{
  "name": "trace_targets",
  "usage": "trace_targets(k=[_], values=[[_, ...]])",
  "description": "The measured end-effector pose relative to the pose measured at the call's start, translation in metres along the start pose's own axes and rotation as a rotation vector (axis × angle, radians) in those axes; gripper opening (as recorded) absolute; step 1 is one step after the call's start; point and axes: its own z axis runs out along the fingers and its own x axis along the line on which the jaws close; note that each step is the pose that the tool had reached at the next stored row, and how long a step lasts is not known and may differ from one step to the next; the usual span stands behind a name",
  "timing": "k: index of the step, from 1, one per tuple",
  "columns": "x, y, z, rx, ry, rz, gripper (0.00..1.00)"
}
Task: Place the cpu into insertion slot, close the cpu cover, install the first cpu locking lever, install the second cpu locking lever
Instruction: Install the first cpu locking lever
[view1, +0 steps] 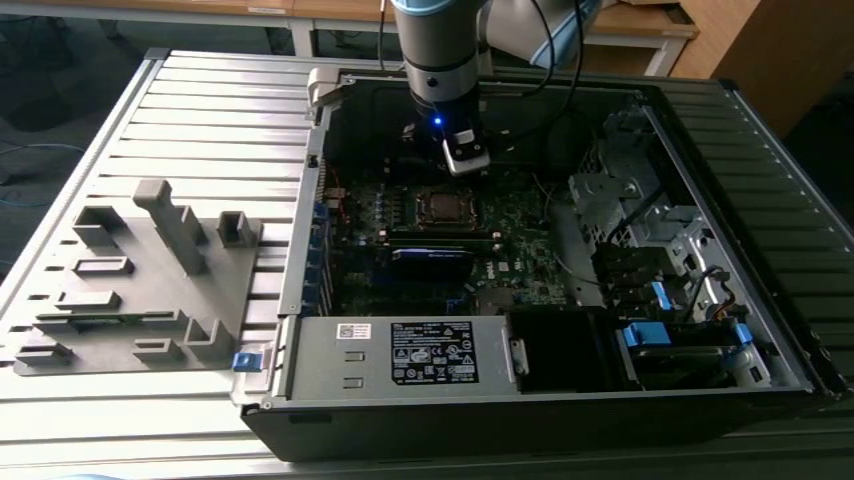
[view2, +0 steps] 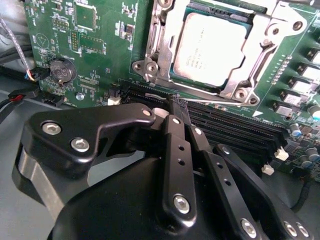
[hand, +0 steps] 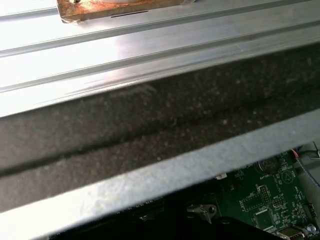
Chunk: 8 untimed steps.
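Observation:
The cpu (view2: 215, 45) lies flat in its socket on the green motherboard, its dull silver top showing through the square opening of the cpu cover (view2: 274, 34), which lies down around it. A thin locking lever rod (view2: 235, 104) runs along the socket edge nearest my gripper (view2: 177, 104). The black fingers are shut together, with their tips just beside that edge and above the memory slots. In the exterior view the gripper (view1: 463, 165) hangs inside the open computer case, just behind the cpu (view1: 441, 207).
The case walls (view1: 310, 200) surround the board. A silver-grey labelled power supply box (view1: 430, 352) sits at the case front, with drive bays and cables (view1: 641, 250) on the exterior view's right. A grey fixture tray (view1: 134, 280) lies on the ribbed table outside.

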Motion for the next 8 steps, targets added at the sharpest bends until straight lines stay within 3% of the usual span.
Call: trace_targets(k=[8], values=[[0.0007,0.0011,0.0014,-0.0009,-0.0013,0.000,0.11]])
